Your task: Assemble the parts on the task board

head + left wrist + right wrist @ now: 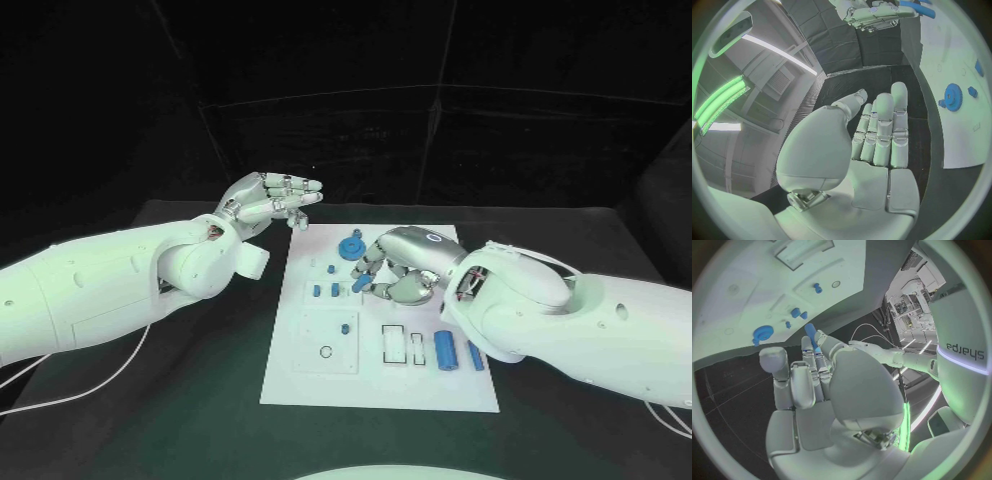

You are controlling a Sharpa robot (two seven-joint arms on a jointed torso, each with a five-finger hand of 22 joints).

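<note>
Small blue cylindrical part [362, 283]: pinched in fingertips of right silver hand [400, 270], above middle of white rectangular task board [378, 385]. Right hand: palm down, fingers curled on part. Left silver hand [268, 205]: raised beyond board's far-left corner, fingers nearly straight, holding nothing. Blue gear [351, 247] just beside right hand; two blue bars [460, 354] near board's right edge.

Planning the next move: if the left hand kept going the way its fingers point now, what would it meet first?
Probably nothing: the left hand hangs beside the task board, fingers aimed across its far edge; depth is unclear.
</note>
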